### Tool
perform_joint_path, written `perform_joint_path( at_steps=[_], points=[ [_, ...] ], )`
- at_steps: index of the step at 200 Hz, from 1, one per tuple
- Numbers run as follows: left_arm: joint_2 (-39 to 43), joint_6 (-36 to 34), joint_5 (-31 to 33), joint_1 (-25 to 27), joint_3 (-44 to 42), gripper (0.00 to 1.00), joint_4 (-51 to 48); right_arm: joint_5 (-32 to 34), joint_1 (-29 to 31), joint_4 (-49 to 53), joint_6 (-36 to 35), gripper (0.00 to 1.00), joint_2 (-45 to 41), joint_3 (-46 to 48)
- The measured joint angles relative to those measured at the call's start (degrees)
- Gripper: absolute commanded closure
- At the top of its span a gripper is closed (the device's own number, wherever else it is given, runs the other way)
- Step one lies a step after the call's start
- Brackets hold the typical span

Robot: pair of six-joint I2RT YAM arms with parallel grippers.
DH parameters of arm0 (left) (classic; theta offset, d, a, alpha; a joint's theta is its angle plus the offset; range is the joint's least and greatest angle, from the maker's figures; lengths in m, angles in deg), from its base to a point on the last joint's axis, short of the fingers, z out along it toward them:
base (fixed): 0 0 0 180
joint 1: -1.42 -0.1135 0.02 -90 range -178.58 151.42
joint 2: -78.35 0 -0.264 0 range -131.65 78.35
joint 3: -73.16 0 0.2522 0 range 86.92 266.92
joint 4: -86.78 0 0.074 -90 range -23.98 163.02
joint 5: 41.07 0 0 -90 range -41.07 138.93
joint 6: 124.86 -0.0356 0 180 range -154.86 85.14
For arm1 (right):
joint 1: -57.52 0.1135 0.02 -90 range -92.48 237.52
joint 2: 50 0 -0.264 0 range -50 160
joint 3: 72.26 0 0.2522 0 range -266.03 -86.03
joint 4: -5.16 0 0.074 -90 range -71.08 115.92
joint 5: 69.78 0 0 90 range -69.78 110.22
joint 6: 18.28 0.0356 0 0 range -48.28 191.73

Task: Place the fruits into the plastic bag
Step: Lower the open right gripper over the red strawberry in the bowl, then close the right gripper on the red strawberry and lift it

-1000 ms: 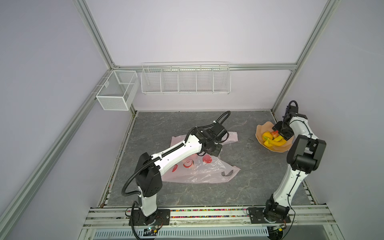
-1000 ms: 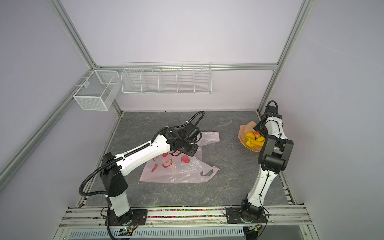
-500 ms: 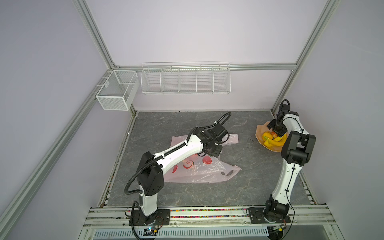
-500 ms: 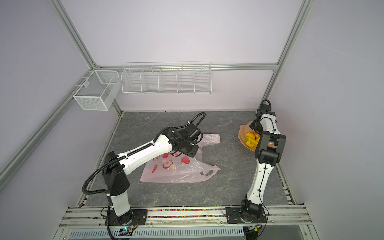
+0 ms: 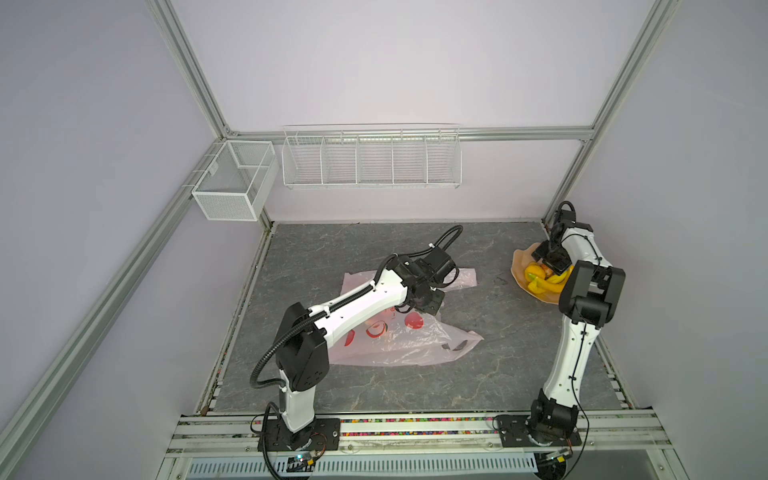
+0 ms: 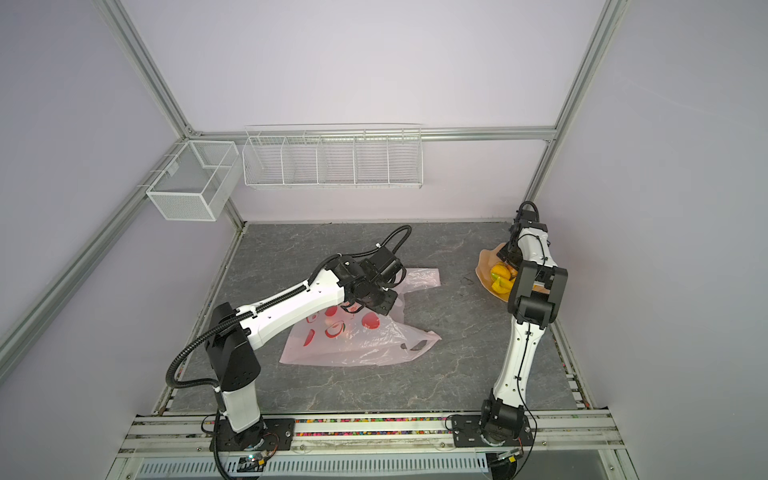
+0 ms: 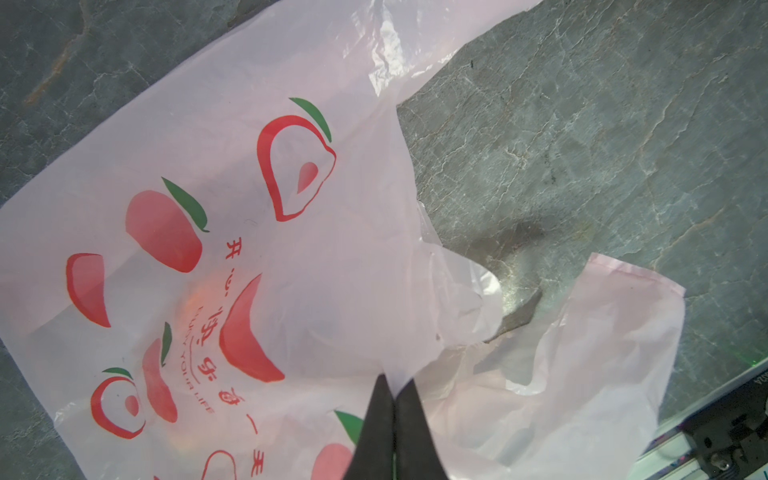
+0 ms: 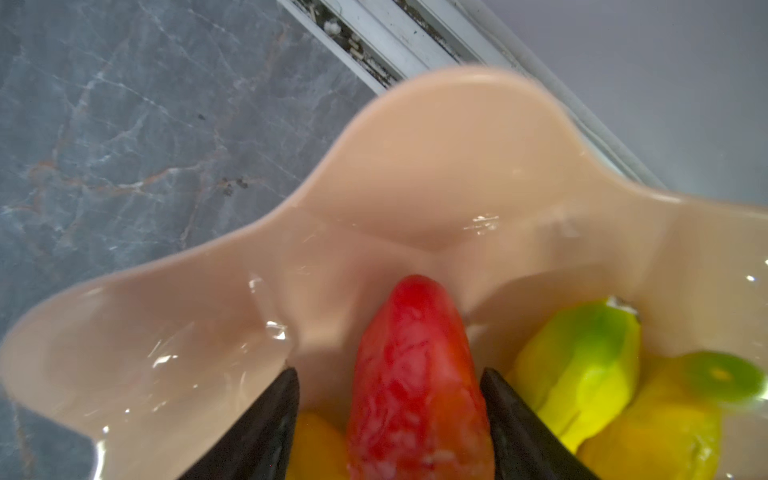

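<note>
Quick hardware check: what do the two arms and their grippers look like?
The left arm and right arm match: white link shells, black joint housings. A black corrugated conduit loops along the left; a thin black cable is clipped along the right. The left gripper and right gripper have black tapered fingers.

The left arm stretches forward and low toward the middle of the scene, wrist bent downward, and the left gripper is pinched tight on an edge of the plastic bag. The right arm stands tall with its elbow sharply folded and its forearm reaching toward the far right corner. The right gripper points down with its jaws parted.
</note>
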Motion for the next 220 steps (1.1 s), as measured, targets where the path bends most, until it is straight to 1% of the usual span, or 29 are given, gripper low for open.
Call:
perform_joint_path(
  at_steps=[18,47,79,110,123,171,198,220],
  points=[
    [0.00,0.00,0.00,0.00,0.00,1.00,0.00,0.28,0.20,0.70,-0.02,0.37,0.83,-0.68],
    [0.00,0.00,0.02,0.00,0.00,1.00,-0.09,0.55,0.50,1.16,-0.33,0.51,1.20,-1.25],
    [0.00,0.00,0.02,0.00,0.00,1.00,-0.13,0.81,0.74,1.22,-0.81,0.62,1.18,-1.36],
    [0.00,0.00,0.02,0.00,0.00,1.00,-0.11,0.87,0.81,1.14,-0.90,0.63,0.04,-0.52],
    [0.00,0.00,0.02,0.00,0.00,1.00,-0.09,0.83,0.81,1.07,-1.09,0.66,-1.51,0.52],
    [0.11,0.02,0.04,0.00,-0.15,1.00,0.46,-0.44,0.79,-0.98,-1.51,0.67,-11.93,5.42],
    [0.50,0.04,0.04,0.00,-0.85,1.00,1.05,-3.13,0.63,-3.72,-1.46,0.67,-18.08,9.81],
    [0.61,0.04,0.09,0.00,-0.90,1.00,1.38,-7.54,0.24,-6.64,-0.61,0.68,-22.47,15.06]
  ],
)
